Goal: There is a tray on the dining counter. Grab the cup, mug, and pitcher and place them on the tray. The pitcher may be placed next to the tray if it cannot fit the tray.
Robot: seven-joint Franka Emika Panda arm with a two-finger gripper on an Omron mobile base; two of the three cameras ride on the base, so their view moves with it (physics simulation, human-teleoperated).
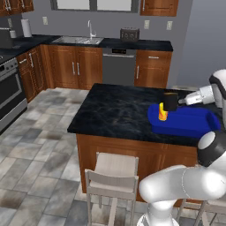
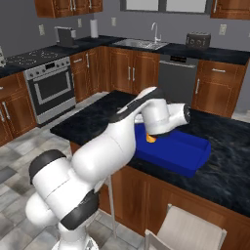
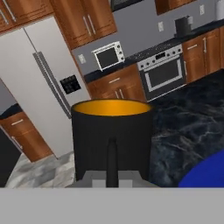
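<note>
My gripper [image 1: 178, 101] is shut on the handle of the black mug [image 1: 170, 101] and holds it tilted just above the left end of the blue tray [image 1: 194, 123]. The hand view looks at the mug [image 3: 111, 135] from close up, orange-yellow inside, with the gripper [image 3: 112, 177] closed around its handle. The yellow cup [image 1: 163, 112] stands in the tray's left end, right beside the mug. The tray [image 2: 183, 154] lies on the dining counter [image 1: 114, 108]; in the right base view my arm hides most of the cup [image 2: 151, 138]. The pitcher is out of view.
A stool [image 1: 112, 174] stands at the island's near side, another one [image 2: 188, 229] further along it. The wall counter with sink [image 1: 81, 40] and a stove [image 1: 9, 86] lie beyond. A fridge [image 3: 39, 78] stands far off in the hand view.
</note>
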